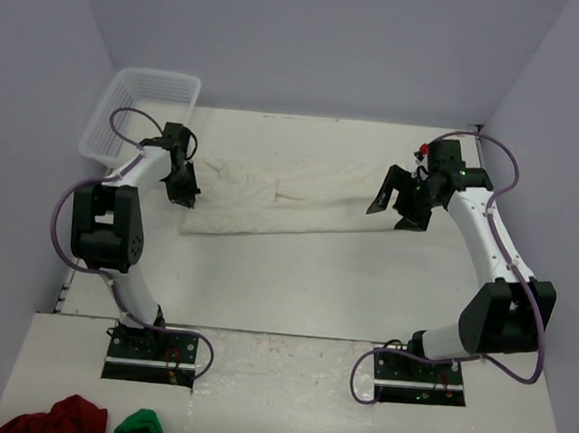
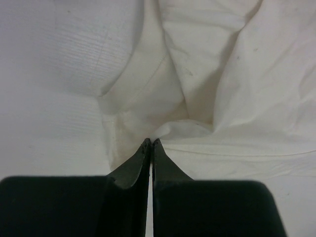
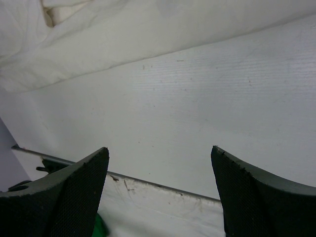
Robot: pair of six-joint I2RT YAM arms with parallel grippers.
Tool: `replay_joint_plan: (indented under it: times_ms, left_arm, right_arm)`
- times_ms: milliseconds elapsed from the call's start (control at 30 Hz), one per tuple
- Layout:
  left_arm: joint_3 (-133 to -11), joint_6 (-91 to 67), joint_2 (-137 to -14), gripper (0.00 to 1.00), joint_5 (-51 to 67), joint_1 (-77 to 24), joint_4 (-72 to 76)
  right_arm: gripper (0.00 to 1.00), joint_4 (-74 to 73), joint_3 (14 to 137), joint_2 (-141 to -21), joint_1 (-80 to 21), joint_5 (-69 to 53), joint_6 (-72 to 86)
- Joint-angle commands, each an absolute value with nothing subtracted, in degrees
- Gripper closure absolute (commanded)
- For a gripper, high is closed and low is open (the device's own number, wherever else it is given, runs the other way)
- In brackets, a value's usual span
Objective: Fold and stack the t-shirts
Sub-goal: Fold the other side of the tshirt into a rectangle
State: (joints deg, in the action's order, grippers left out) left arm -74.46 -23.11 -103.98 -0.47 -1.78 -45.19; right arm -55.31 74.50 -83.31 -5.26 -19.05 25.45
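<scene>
An off-white t-shirt (image 1: pixel 271 200) lies folded into a long band across the middle of the table. My left gripper (image 1: pixel 184 196) is at its left end. In the left wrist view the jaws (image 2: pixel 150 142) are closed, with a pinch of the t-shirt (image 2: pixel 207 74) bunched at their tips. My right gripper (image 1: pixel 395 213) is open and empty above the shirt's right end. In the right wrist view its fingers (image 3: pixel 160 153) stand wide apart, and the t-shirt (image 3: pixel 123 29) lies along the top of that view.
A white mesh basket (image 1: pixel 142 115) stands at the back left corner. A dark red cloth bundle (image 1: pixel 58 419) and a small green cloth bundle (image 1: pixel 142 429) lie on the near ledge at the left. The table's front edge (image 3: pixel 163 185) shows in the right wrist view.
</scene>
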Motion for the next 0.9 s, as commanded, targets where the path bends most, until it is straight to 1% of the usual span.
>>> replay_joint_plan:
  times_ms: [0,100,267,333,367,400,433,533,567,633,667,700,867]
  left_arm:
    - [-76.90,-21.80,-103.53,1.00,-3.95,-1.05,-43.59]
    - [-76.29,-22.15,-108.00,1.00,-5.70,-0.97,-43.24]
    - [-72.87,-23.20,-111.00,1.00,-5.71,-0.88,-41.05]
    - [-72.16,-23.47,-112.14,0.95,-6.06,-0.88,-40.87]
    - [-71.11,-23.73,-112.32,0.93,-6.33,-0.88,-40.61]
    - [-70.67,-23.82,-112.24,0.83,-7.37,-0.88,-40.34]
    - [-70.32,-23.91,-111.63,0.80,-7.64,-0.88,-39.82]
    - [-69.52,-25.48,-108.30,0.57,-9.49,-0.88,-39.38]
    - [-69.35,-25.92,-107.06,0.46,-10.28,-0.88,-39.38]
    - [-69.34,-27.50,-102.67,0.40,-12.65,-0.97,-39.99]
    - [-69.69,-28.12,-101.26,0.38,-13.79,-0.97,-40.43]
    - [-70.13,-28.47,-98.47,0.38,-16.06,-1.05,-40.78]
    - [-76.01,-29.53,-92.12,0.36,-22.32,-1.41,-43.85]
  right_arm:
    - [0.15,-55.19,74.88,-84.20,-5.54,-19.78,25.22]
    - [0.15,-55.54,75.84,-84.64,-5.54,-19.43,25.05]
    - [0.15,-56.51,76.73,-85.08,-5.54,-18.72,24.61]
    - [0.15,-56.51,76.64,-85.34,-5.54,-18.54,24.52]
    - [0.15,-56.34,76.47,-85.60,-5.54,-18.54,24.52]
    - [0.15,-56.16,76.20,-85.69,-5.54,-18.46,24.61]
    - [0.15,-56.08,76.03,-85.87,-5.54,-18.46,24.61]
    - [0.15,-55.55,76.20,-86.66,-5.54,-18.20,24.52]
    - [0.15,-55.55,76.72,-87.01,-5.54,-17.67,24.52]
    - [0.15,-55.28,77.34,-87.89,-5.62,-17.32,24.35]
    - [0.15,-55.28,77.78,-88.15,-5.63,-17.05,24.35]
    - [0.15,-55.11,78.65,-88.76,-5.63,-17.05,24.35]
    - [0.15,-54.93,81.99,-91.14,-6.06,-16.88,24.43]
